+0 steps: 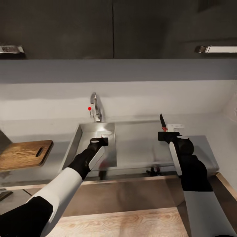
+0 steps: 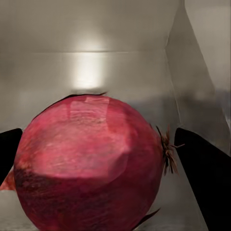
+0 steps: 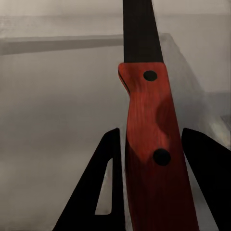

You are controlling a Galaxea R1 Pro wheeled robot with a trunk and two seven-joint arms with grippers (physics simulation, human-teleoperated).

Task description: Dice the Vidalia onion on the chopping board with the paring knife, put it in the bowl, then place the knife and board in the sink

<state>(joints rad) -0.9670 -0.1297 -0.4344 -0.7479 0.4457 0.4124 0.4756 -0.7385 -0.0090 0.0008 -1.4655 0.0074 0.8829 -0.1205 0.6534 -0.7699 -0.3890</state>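
A dark red, round Vidalia onion [image 2: 89,163] lies in the grey sink [image 1: 75,144], between the two black fingers [image 2: 207,183] of my left gripper [image 1: 104,134], which is down in the basin. A narrow gap shows between the onion's root end and one finger, so the gripper stands open around it. My right gripper [image 1: 165,131] is shut on the reddish handle of the paring knife [image 3: 149,130], held above the drainboard [image 1: 138,148] with its dark blade [image 1: 162,121] pointing away from me. The chopping board [image 1: 24,153] lies on the countertop [image 1: 210,154] at the left. The bowl is out of view.
The chrome tap [image 1: 95,110] with its red knob [image 1: 89,108] stands behind the basin. Dark wall cabinets [image 1: 112,29] hang above the grey backsplash. A light-wood surface [image 1: 131,220] runs below the counter's front edge, near my arms.
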